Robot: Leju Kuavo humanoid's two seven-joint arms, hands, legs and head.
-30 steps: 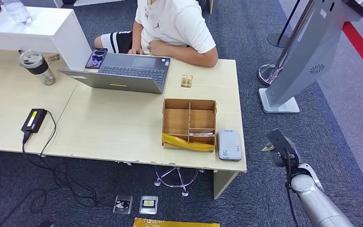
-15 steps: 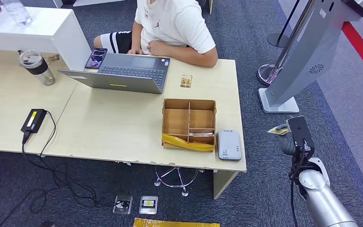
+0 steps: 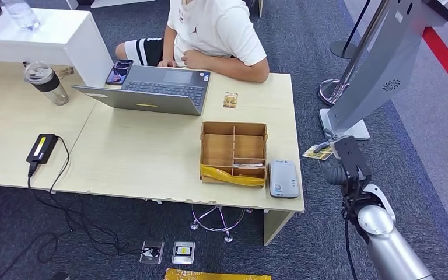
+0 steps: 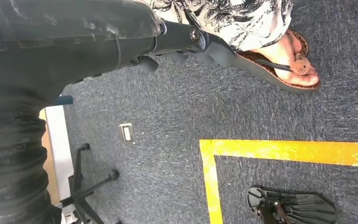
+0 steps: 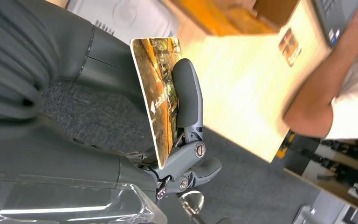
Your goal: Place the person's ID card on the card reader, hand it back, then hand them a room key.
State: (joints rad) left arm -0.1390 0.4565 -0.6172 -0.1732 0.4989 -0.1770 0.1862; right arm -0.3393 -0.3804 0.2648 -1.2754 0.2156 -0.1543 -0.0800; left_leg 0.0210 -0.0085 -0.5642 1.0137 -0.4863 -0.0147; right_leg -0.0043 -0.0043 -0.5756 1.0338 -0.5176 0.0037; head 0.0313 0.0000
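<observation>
The right hand (image 3: 339,160) pinches a card (image 5: 157,100) between thumb and dark fingers (image 5: 186,91), off the desk's (image 3: 146,154) right edge, at three o'clock from the grey card reader (image 3: 283,179). The card is thin, glossy and rounded-cornered, printed yellow-brown. The left hand's (image 4: 186,44) fingers are unclear.

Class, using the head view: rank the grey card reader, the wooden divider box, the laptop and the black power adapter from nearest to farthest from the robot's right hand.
Measured from the right hand:
1. Card reader, at the desk's near right corner.
2. Wooden divider box, just left of the reader.
3. Laptop, mid-desk in front of the seated person.
4. Power adapter, far left.
</observation>
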